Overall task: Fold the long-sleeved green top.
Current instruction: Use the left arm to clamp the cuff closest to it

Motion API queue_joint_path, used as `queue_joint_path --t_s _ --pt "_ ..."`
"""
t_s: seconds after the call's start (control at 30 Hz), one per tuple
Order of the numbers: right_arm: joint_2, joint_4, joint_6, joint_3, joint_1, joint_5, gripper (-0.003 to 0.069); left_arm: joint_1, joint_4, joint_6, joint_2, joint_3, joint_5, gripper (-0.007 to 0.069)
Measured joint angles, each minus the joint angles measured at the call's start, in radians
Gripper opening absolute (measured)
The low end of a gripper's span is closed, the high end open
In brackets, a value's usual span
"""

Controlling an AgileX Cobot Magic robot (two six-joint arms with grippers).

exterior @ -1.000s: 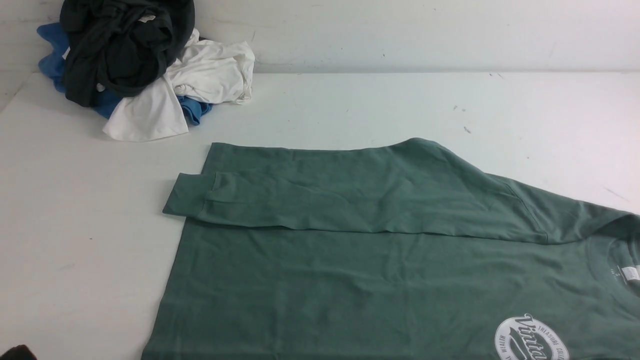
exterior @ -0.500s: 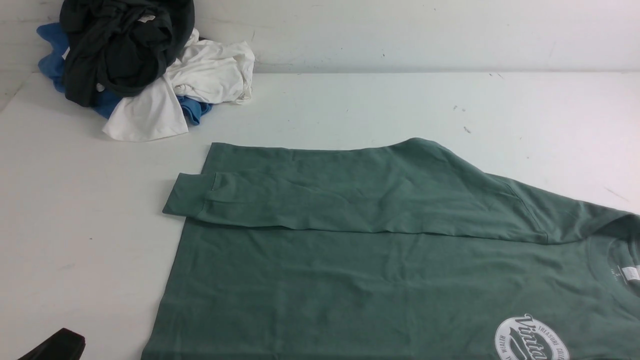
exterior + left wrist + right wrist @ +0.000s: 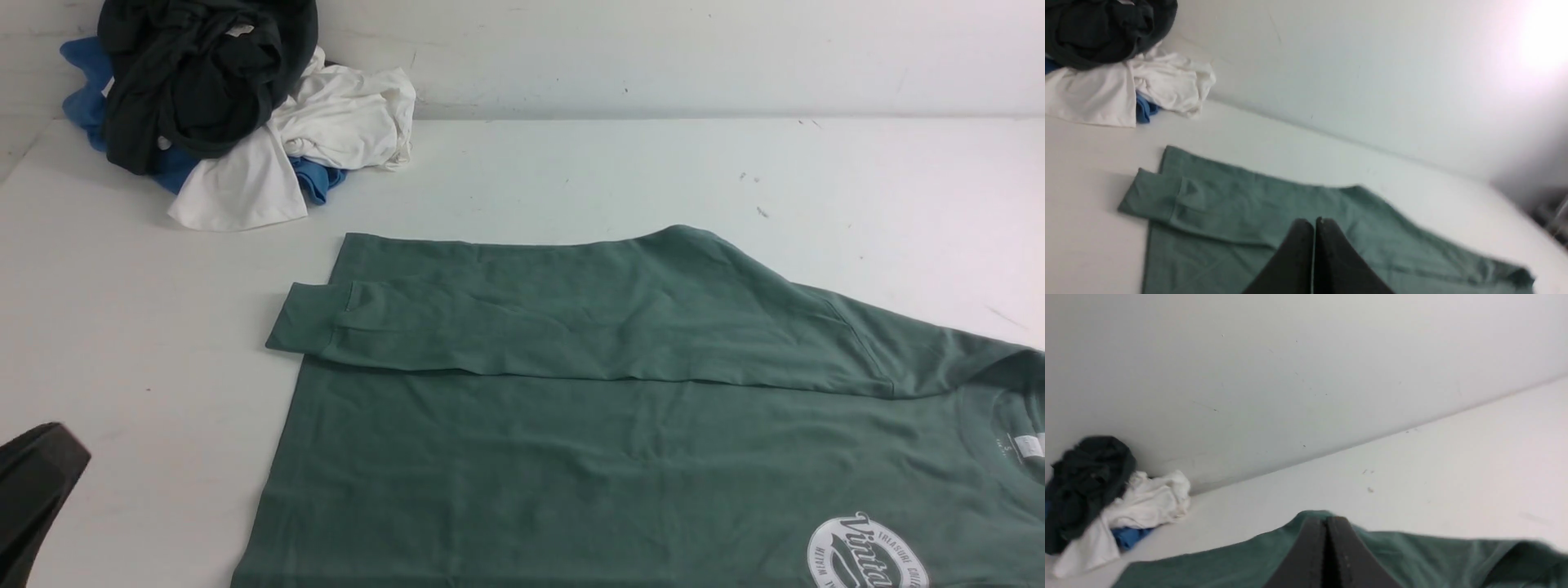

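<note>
Green top [image 3: 637, 441], sleeve [image 3: 522, 335] folded across, long axis left-to-right.
Left gripper [image 3: 1313, 223], clenched empty, off the hem end; right gripper [image 3: 1326, 521] also clenched, seemingly above the shoulder.

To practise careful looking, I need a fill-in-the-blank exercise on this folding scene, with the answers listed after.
1. The top is ____ in colour.
2. Its folded sleeve has its cuff toward the robot's ____.
3. The pile holds black, white and ____ clothes.
4. The left gripper and right gripper are both ____.

Missing words: green; left; blue; shut.
</note>
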Motion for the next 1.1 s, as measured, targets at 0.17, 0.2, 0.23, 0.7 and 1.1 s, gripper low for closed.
queue_joint_path --t_s 0.17,0.2,0.23,0.7,1.1 --pt "0.287 -0.097 -0.081 -0.263 0.009 0.231 -0.0015 0.0 0.349 0.013 0.336 -0.283 0.38 -0.0007" --pt "0.327 -0.103 -0.083 -0.298 0.02 0.277 -0.0015 -0.001 0.403 0.012 0.396 -0.326 0.449 -0.0007" --pt "0.374 -0.109 -0.083 -0.339 0.038 0.334 -0.0015 -0.007 0.479 0.003 0.451 -0.383 0.541 -0.0007" --pt "0.712 -0.195 -0.09 -0.498 0.388 0.89 -0.0015 -0.476 0.764 -0.189 0.898 -0.37 0.644 0.0176" --pt "0.714 -0.212 -0.09 -0.499 0.399 0.891 -0.0015 -0.519 0.847 -0.219 1.138 -0.284 0.342 0.0534"
